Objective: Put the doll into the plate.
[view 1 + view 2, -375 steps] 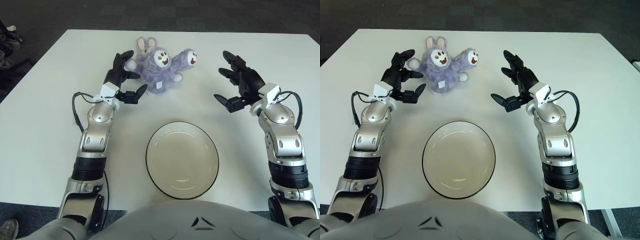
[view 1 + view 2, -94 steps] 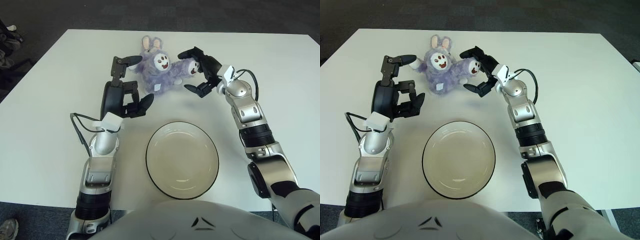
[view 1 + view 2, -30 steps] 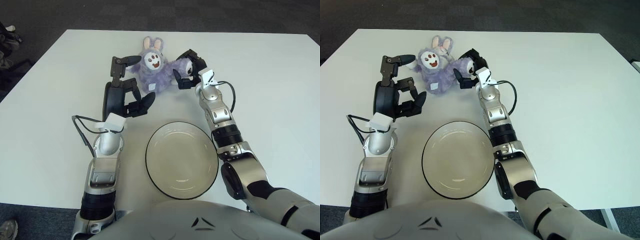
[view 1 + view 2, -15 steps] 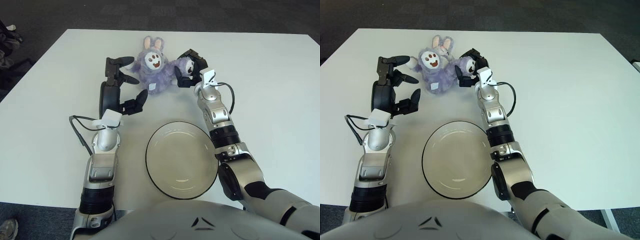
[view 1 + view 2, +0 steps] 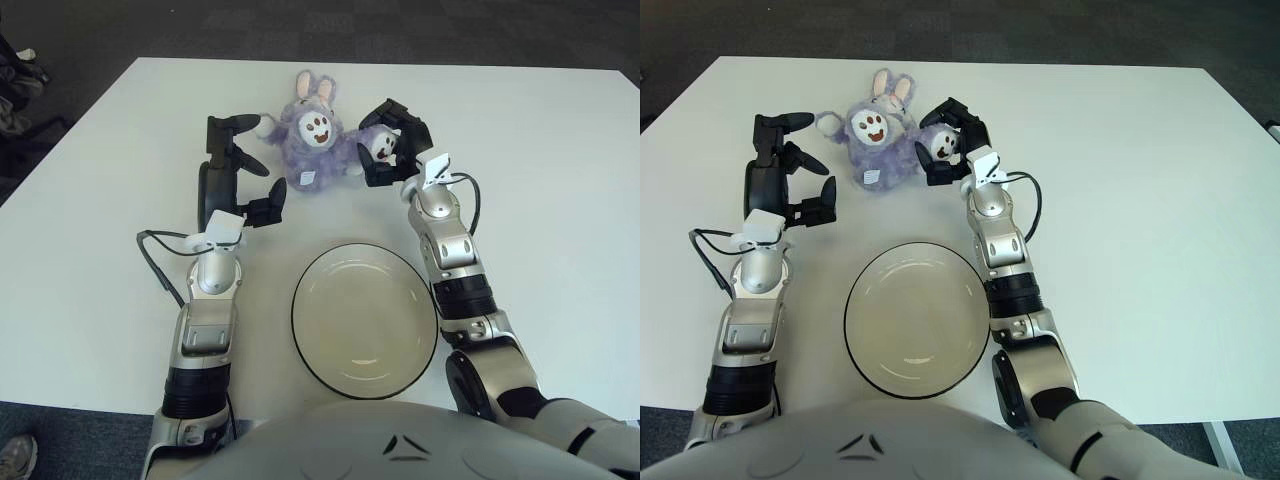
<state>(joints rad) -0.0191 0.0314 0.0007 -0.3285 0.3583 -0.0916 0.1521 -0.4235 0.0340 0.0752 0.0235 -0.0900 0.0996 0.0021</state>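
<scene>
Fluffy purple plush bunny doll [image 5: 312, 145] on white tabletop [image 5: 90, 200] over dark carpet floor [image 5: 420, 28], right hand [image 5: 395, 142] fingers curled around one white-soled foot, left hand [image 5: 232, 175] spread open beside it, round cream black-rimmed plate [image 5: 364, 319] nearer.

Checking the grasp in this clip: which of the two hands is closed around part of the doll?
The right hand, curled around the purple doll's white-tipped limb; the left hand hangs open beside it.

Both views look forward and steeply down from the robot's head, side by side, the right eye slightly to the right. The grey chest fills the near edge. They share the whole white rectangular surface [image 5: 90, 250] out to its far edge and the dark carpeted floor [image 5: 1060, 30] beyond.
</scene>
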